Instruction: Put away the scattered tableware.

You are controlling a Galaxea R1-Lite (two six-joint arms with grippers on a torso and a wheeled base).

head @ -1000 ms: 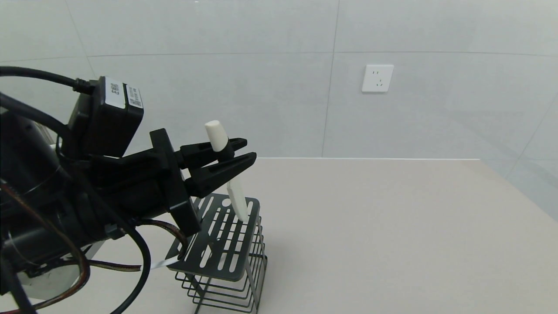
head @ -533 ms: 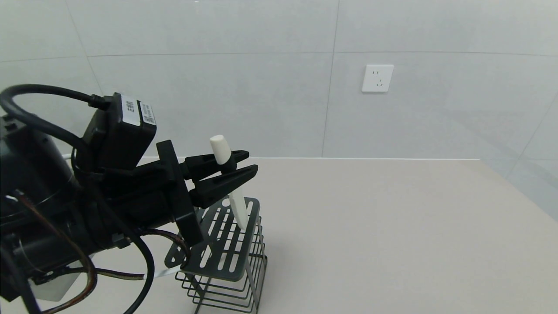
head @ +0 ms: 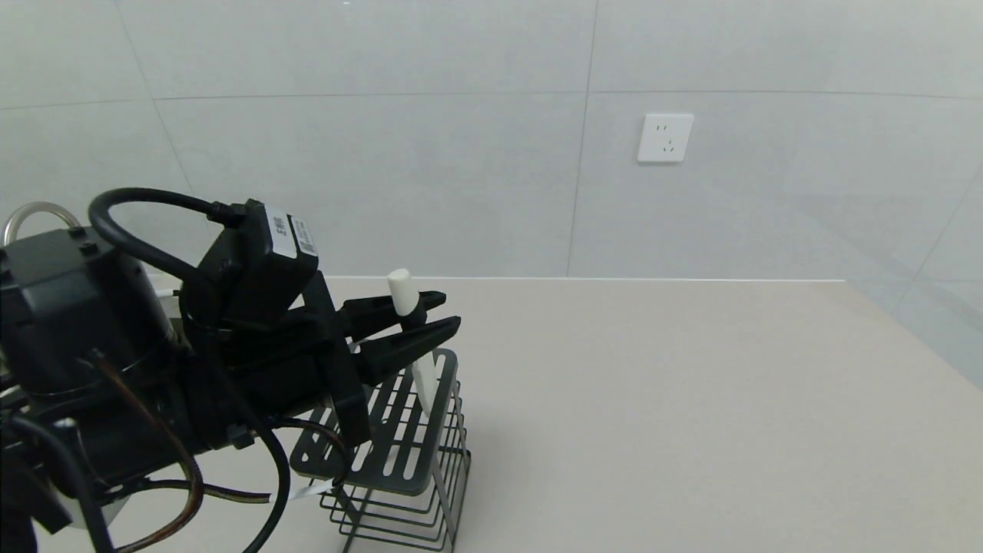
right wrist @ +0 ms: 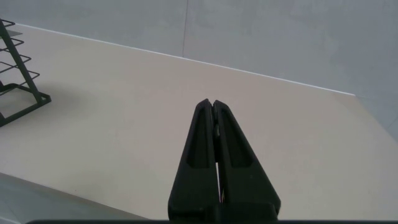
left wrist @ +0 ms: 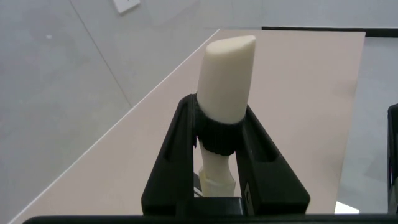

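My left gripper is shut on a white utensil, which it holds nearly upright by its cream handle with a black band. The utensil's lower end reaches the slotted top of a black wire cutlery rack at the table's near left. In the left wrist view the handle sticks up between the fingers of the left gripper. My right gripper is shut with nothing in it and hangs above bare table, with the rack's corner far off to its side.
The beige table stretches wide and bare to the right of the rack. A tiled wall with a white socket stands behind it. A curved metal pipe shows at the far left.
My left gripper has come down and slightly right with the utensil, bringing its lower end further into the rack's top.
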